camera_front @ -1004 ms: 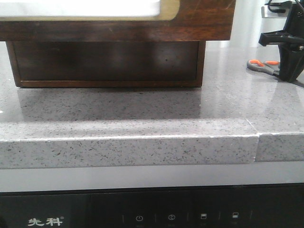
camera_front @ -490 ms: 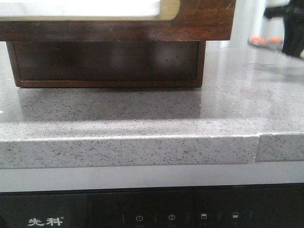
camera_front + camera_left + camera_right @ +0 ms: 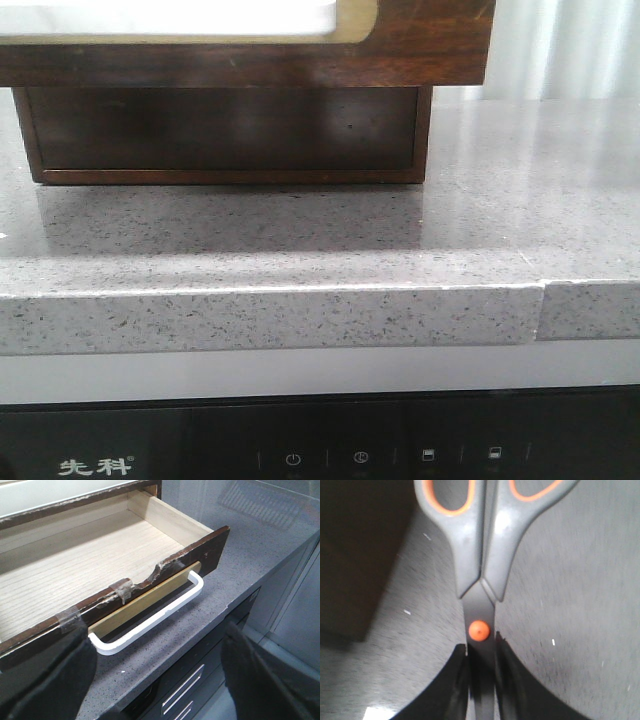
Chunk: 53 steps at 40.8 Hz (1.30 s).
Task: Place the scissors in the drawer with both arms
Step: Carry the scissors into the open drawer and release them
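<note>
Clamping the scissors [image 3: 481,587] by the dark blades just past the orange pivot screw [image 3: 479,630], the right claw [image 3: 481,677] has its two black fingers [image 3: 455,685] pressed close against either side of the steel. The grey handles with their orange-lined loops point away from the wrist, over a blurred grey speckled surface and beside a dark block at one side; whether the scissors touch that surface or hang above it cannot be told from this view. Neither that arm nor the scissors appear in the front view.

The left claw [image 3: 157,677] stands wide, its two black fingers [image 3: 50,680] far apart with nothing between them. It is angled down over the bench [image 3: 240,565] toward the front of the drawer [image 3: 75,570], one finger in front of the chipped dark top edge of the drawer front, the other apart from it over the bench's near edge. The drawer is pulled out, its pale wood-grain floor showing with nothing lying on it. A white bar handle [image 3: 150,622] runs along the front below the edge, and patches of clear tape [image 3: 122,587] cover the damaged rim.

From the front, the brown drawer cabinet [image 3: 225,135] sits on the grey stone bench toward its left and back, the far right corner reflecting pale light.
</note>
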{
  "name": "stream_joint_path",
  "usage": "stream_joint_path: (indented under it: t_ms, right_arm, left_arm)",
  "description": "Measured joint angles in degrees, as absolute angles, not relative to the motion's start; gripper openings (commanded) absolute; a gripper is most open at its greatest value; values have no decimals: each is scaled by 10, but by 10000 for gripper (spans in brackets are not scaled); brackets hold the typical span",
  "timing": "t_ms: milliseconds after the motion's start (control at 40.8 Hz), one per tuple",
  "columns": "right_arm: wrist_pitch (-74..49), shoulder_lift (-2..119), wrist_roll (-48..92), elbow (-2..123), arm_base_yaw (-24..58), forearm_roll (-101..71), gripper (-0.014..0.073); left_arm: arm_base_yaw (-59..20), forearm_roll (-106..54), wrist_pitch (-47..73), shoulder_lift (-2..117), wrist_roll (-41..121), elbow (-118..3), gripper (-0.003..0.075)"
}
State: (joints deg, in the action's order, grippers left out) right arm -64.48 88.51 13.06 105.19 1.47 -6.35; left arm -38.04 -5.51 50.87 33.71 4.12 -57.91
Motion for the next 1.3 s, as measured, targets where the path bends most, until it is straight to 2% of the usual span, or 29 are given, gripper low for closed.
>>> stream_joint_path:
  t_ms: [318,784,980,1298]
  right_arm:
    - [-617,796,227,1054,119,-108,55]
    - [-609,858,426,1096,309,-170,55]
    - [-608,912,484,1096,340,-170,55]
    - [-612,982,498,1096,343,-128,55]
  left_arm:
    - [-380,-55,509,337,41,-579,514]
    - [-380,-55,509,337,41,-579,514]
    - [-380,-55,509,337,40,-579,514]
    - [-380,-55,509,337,40,-579,514]
